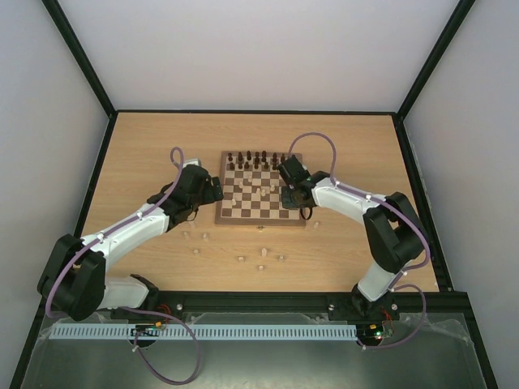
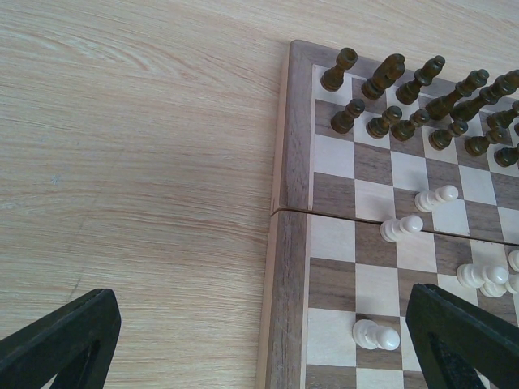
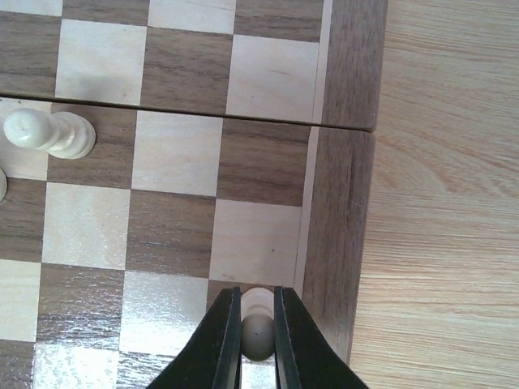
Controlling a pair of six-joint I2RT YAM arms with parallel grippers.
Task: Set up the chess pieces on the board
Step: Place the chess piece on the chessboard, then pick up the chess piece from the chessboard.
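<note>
Chess pieces [image 3: 49, 134] pale cream, round-headed; one [image 3: 258, 328] in the right jaws' pinch at board [image 3: 349, 203] edge, left jaws wide apart.

We read no text, label, brand or number in any view. The pale ribbed strip [image 1: 203, 332] along the near edge is too fine for us to make out markings.

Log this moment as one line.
right fingers: shut on cream piece at board right edge | left fingers: open, empty, over board left edge | table: loose cream pieces
</note>
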